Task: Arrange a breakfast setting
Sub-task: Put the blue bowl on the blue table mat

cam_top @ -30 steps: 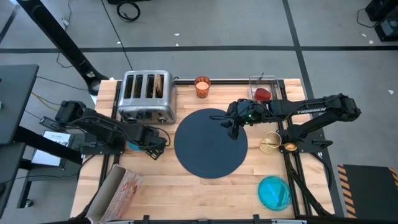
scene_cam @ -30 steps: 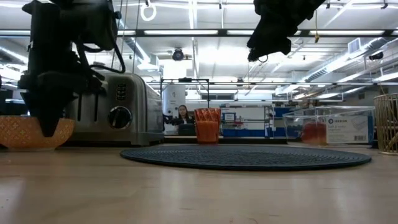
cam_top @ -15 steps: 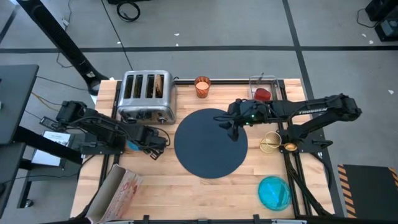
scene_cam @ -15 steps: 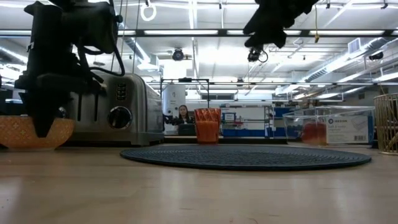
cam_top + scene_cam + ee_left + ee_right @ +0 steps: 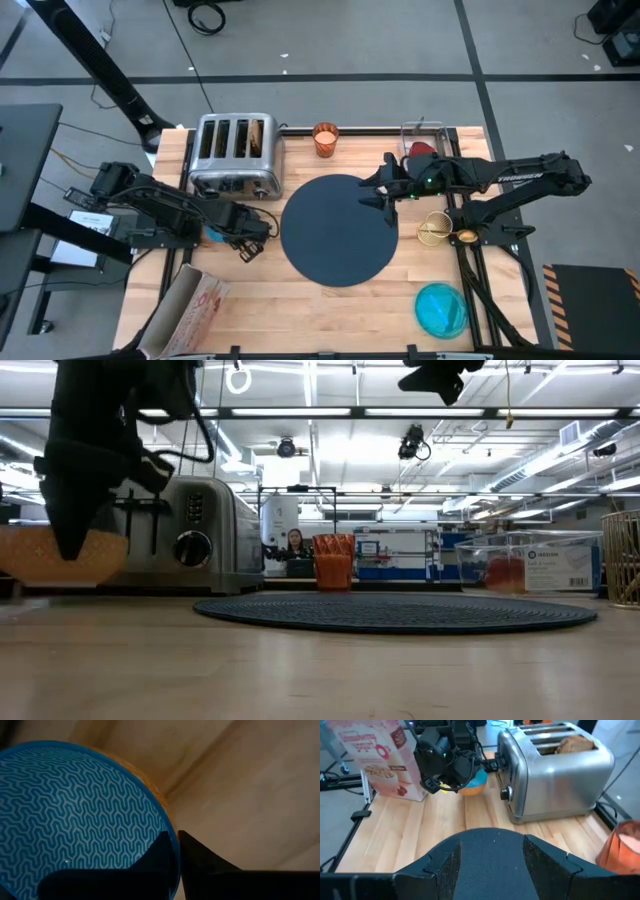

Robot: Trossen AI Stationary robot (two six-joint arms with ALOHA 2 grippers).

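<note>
Beside the toaster (image 5: 236,155), left gripper (image 5: 243,238) jaws grasp the bowl (image 5: 75,820) rim; right gripper (image 5: 383,192) jaws released

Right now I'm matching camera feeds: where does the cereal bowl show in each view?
High: bowl, left of the mat, under the left gripper.
Low: far left, lifted.
Left wrist: fills the frame, rim pinched.
Right wrist: beside the toaster.
Shared landmark: toaster.

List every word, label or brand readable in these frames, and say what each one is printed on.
"TROSSEN": on the right arm, small but legible in the high view.
Cereal box: the large print seems to read "Strawberry", but it is blurred; the rest is unreadable.
Clear container: its white label is too small to read.
Toaster: its markings are too small to read.
</note>
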